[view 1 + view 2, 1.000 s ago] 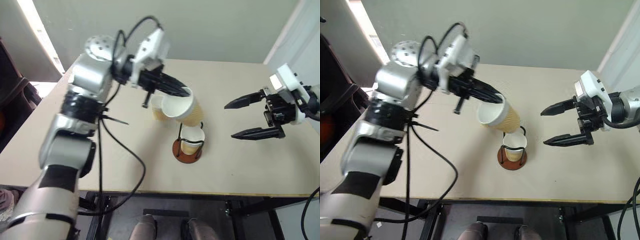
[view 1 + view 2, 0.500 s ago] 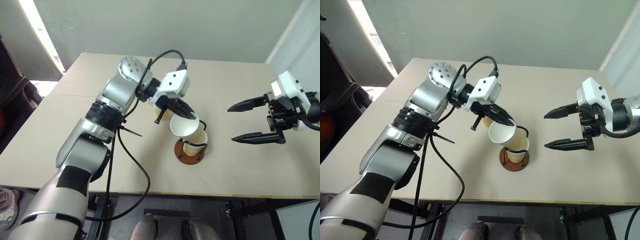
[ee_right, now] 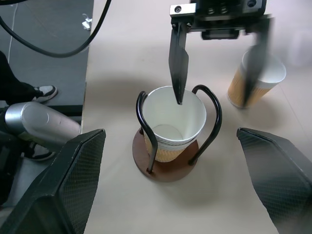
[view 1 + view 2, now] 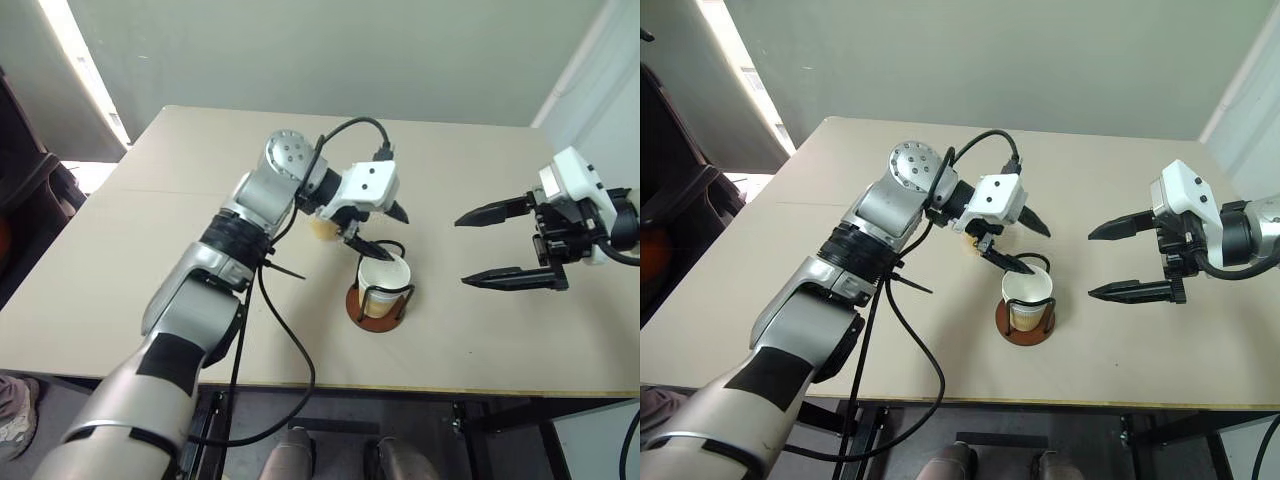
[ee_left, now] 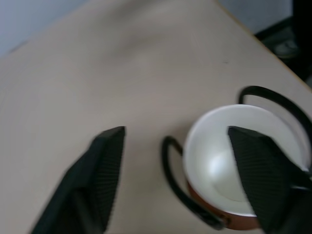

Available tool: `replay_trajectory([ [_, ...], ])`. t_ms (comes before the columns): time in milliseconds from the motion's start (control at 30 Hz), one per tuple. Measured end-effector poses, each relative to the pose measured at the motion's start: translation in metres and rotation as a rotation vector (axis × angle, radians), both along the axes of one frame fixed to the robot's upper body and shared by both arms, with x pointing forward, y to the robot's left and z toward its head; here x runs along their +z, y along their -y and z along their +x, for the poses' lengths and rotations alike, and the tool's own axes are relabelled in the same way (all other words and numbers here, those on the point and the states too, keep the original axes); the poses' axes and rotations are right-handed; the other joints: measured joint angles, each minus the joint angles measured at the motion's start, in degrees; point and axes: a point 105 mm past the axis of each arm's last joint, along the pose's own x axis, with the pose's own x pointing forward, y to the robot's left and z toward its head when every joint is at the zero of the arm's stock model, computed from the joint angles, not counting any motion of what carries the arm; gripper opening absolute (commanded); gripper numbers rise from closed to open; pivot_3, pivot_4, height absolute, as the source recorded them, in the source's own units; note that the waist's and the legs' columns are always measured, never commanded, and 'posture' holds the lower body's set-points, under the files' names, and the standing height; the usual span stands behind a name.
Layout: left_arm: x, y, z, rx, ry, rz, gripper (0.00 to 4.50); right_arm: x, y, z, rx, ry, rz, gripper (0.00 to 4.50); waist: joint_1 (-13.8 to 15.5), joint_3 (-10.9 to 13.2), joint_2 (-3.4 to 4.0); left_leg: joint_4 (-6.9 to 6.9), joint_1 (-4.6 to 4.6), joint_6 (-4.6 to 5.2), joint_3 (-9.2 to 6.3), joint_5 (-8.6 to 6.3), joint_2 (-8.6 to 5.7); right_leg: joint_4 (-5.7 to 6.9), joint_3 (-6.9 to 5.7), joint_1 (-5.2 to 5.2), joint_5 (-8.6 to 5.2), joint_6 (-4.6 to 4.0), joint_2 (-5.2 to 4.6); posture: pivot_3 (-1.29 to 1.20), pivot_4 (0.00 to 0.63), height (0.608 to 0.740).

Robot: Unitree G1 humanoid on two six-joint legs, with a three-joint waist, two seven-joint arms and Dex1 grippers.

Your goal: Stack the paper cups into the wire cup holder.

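Beige tabletop (image 4: pixel 150 260), pale wall (image 4: pixel 350 50) behind, dark floor (image 3: pixel 48 29), someone's sneaker (image 3: pixel 41 91)

Stacked cups (image 3: pixel 170 122) in holder (image 3: pixel 165 168); another cup (image 3: pixel 256 80) behind it.

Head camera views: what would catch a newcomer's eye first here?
The left hand, open, hangs over stacked paper cups seated in the wire cup holder near the table's front edge. Another cup stands just behind. The right hand waits open off to the side.
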Motion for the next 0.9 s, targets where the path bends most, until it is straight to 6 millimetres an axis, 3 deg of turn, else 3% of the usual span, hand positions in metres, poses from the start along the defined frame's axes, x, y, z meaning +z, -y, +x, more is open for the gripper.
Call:
replay_trajectory([
  [67,0.019,-0.009,0.014,0.090,0.042,-0.063,4.10,0.001,0.000,0.000,0.002,0.002,0.000,4.50,0.0,0.0,0.00,0.01,-0.01,0.01,0.00,-0.01,0.00,0.00,0.01,-0.01,0.00,0.01,0.00,0.00,0.150,0.740],
  [167,0.041,-0.059,0.035,0.271,0.118,-0.091,4.10,0.005,-0.002,0.000,0.010,0.019,0.001,4.50,-0.9,-0.1,0.11,-0.13,0.17,0.06,0.14,-0.05,0.00,-0.01,0.17,-0.01,-0.03,0.05,0.02,0.00,0.150,0.740],
  [267,0.036,-0.115,0.050,0.449,0.118,-0.048,4.10,0.005,-0.004,0.000,0.025,0.018,0.003,4.50,-1.3,-0.1,0.12,-0.29,0.26,0.06,0.21,-0.04,0.01,-0.02,0.24,-0.02,-0.08,0.07,0.03,0.00,0.150,0.740],
  [367,0.020,-0.142,0.056,0.530,0.088,-0.003,4.10,0.003,-0.009,0.001,0.048,0.011,0.010,4.50,-0.9,-0.1,0.12,-0.21,0.17,0.08,0.10,-0.05,-0.02,-0.08,0.25,-0.05,-0.09,0.08,0.00,0.00,0.150,0.740],
  [433,0.011,-0.145,0.059,0.545,0.063,0.004,4.10,0.002,-0.012,0.002,0.063,0.008,0.014,4.50,-0.2,-0.1,0.12,-0.11,0.10,0.19,0.07,-0.12,-0.08,-0.08,0.24,-0.06,-0.09,0.10,-0.08,0.00,0.150,0.740],
  [733,-0.024,-0.117,0.065,0.502,0.026,0.052,4.10,0.004,-0.019,0.015,-0.016,0.069,0.058,4.50,-0.2,-0.1,0.13,0.07,-0.12,0.34,0.06,-0.21,-0.31,-0.07,0.24,-0.22,-0.12,0.16,-0.27,0.00,0.150,0.740],
  [900,-0.039,-0.110,0.067,0.499,0.023,0.106,4.10,-0.007,-0.019,0.012,-0.048,0.042,0.045,4.50,-0.2,0.0,0.14,0.01,-0.14,0.34,0.12,-0.20,-0.33,-0.08,0.26,-0.23,-0.16,0.24,-0.25,0.00,0.150,0.740],
])
